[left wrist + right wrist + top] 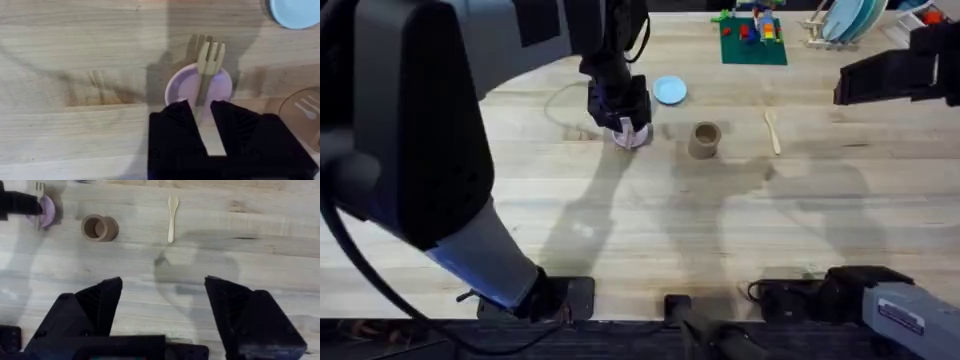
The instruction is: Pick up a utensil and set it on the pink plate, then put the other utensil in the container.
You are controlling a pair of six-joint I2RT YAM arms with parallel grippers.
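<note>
Left gripper over the pink plate, fingers opening around the fork's handle. Fork lies across plate, tines past the far rim, over bare wood; handle end runs back btwn the black fingers. Can't tell whether fork rests on plate or hangs just above it. Overhead: left gripper reaches far up the table w/ pink plate peeking out under it, fork itself just distinguishable there.

Light blue plate just beyond & to the right of pink plate, apart from it; also at corner of left wrist view.

Container stands upright right of pink plate, near but not touching; open top, tan-brown. In right wrist view, container shows hollow inside, w/ pink plate further along beside the left arm's black fingers.

Spoon flat on table right of container, well apart from plates, head toward far side. Same in right wrist view: spoon alone on bare wood, untouched.

Right gripper spread wide, holding nothing, above table short of spoon, not touching anything. Overhead: right arm high & at right edge, dark.

Green board w/ colored blocks + dish rack at far edge, away from task things.
</note>
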